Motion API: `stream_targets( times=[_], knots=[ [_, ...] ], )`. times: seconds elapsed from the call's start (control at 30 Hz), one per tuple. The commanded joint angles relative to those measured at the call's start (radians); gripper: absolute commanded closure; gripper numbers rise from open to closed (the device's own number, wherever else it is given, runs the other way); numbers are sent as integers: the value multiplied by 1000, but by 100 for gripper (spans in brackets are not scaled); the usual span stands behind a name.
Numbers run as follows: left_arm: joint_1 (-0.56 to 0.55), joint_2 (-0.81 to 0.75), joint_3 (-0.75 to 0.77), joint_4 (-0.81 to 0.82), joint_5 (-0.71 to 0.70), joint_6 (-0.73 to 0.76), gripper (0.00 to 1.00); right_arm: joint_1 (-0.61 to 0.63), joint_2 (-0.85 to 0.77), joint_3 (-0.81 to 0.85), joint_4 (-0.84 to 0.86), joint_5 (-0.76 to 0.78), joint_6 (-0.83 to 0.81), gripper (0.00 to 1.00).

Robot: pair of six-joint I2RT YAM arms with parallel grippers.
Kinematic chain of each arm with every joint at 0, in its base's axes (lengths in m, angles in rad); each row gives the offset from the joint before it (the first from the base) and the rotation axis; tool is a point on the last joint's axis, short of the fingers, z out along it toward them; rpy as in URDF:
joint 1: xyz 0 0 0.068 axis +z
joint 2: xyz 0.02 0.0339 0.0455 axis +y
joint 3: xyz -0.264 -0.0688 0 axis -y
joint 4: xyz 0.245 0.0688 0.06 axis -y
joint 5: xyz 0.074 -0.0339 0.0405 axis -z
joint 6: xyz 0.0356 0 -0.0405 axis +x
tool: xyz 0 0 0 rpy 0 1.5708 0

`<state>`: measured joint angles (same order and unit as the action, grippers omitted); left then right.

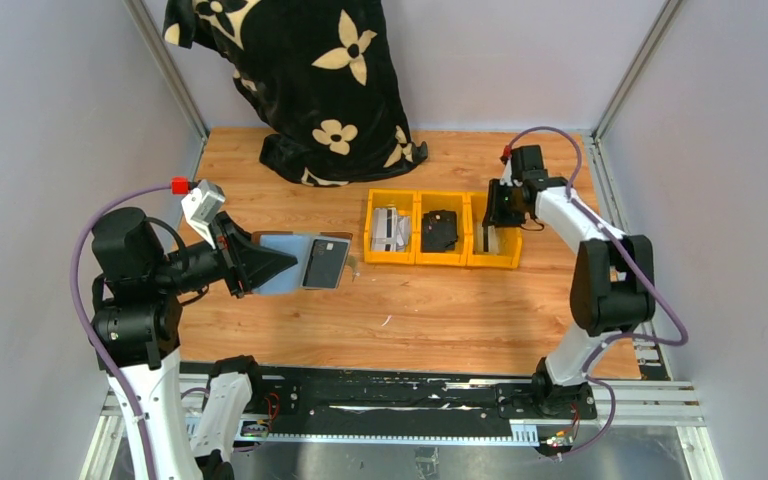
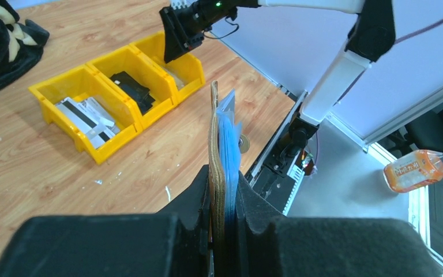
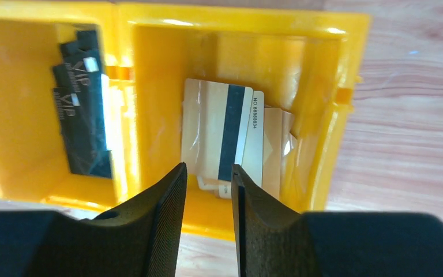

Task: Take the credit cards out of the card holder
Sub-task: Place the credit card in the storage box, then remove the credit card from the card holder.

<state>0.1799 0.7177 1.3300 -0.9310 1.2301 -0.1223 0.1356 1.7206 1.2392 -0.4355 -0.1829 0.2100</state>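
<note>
My left gripper (image 1: 276,263) is shut on the card holder (image 1: 310,263) and holds it open above the table's left part. In the left wrist view my gripper (image 2: 225,180) clamps the holder edge-on: a brown leather cover (image 2: 214,144) with blue-tinted sleeves (image 2: 229,130) beside it. In the top view a black card shows in it. My right gripper (image 1: 491,222) is open over the rightmost yellow bin (image 1: 509,260). In the right wrist view my gripper (image 3: 207,176) is empty above pale credit cards (image 3: 207,130), one with a black stripe, lying in that bin (image 3: 323,115).
Three joined yellow bins stand mid-table; the left one (image 1: 372,240) holds pale striped cards (image 2: 89,115), the middle one (image 1: 420,240) a black object (image 3: 83,109). A black flowered blanket (image 1: 310,80) lies at the back. An orange bottle (image 2: 418,170) is off the table.
</note>
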Motion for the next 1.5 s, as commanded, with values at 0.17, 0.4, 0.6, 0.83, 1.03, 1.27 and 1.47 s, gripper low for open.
stream_targets(
  times=[0.17,0.4,0.6,0.83,1.03,1.27,1.47],
  knots=[
    [-2,24,69,0,16,1,98,132,-440,13,41,-163,93,46],
    [-3,80,127,0,-9,-28,100,538,-763,-292,772,-345,417,25],
    [-2,83,150,0,-14,-53,100,846,-719,-418,1133,-237,474,23],
    [-2,62,174,1,4,-80,100,996,-567,-438,1370,-149,457,23],
    [-2,46,184,1,24,-94,100,1040,-487,-436,1480,-65,479,22],
    [-3,42,202,1,37,-105,100,1044,-465,-443,1468,-1,492,22],
    [-2,45,219,0,36,-110,100,1044,-478,-477,1473,61,521,22]
  ],
)
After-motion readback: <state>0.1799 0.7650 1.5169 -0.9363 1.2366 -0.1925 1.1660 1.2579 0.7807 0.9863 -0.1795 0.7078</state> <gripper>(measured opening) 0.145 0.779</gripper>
